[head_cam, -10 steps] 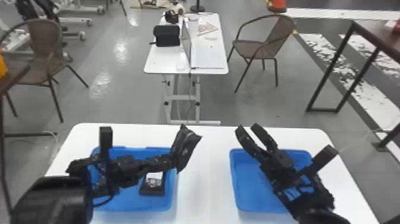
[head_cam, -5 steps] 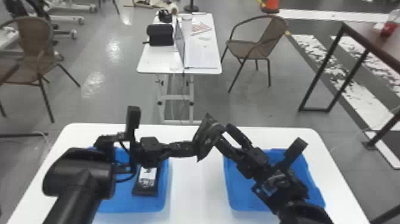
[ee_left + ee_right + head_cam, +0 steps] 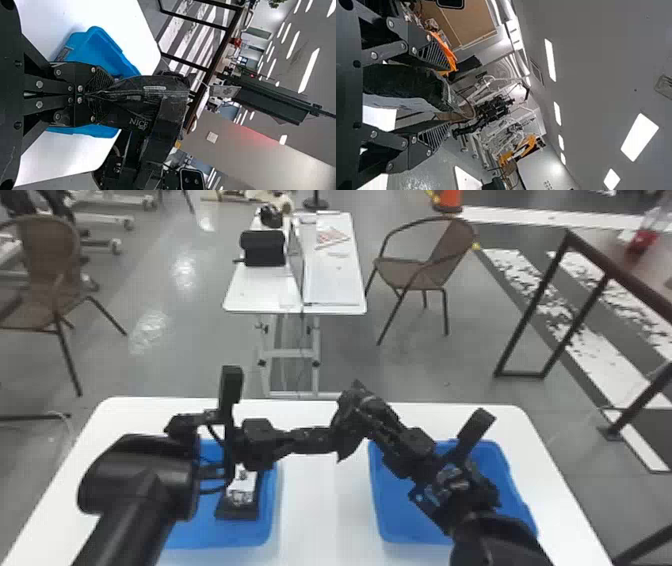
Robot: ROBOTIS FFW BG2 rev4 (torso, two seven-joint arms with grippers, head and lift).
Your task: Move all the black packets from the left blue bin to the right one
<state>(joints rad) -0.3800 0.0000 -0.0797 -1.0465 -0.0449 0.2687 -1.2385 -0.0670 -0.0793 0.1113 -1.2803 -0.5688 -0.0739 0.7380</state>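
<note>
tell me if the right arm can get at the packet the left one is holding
Likely yes: the right gripper is open with the packet between its fingers, and nothing else seems in the way.

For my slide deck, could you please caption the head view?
Left gripper and right gripper meet at one black packet between two blue bins.

Blk packet looked glossy, creased plastic. L bin & R bin were smooth plastic. Near tbl was smooth; flr, shiny. Far R chair looked woven, matt.
</note>
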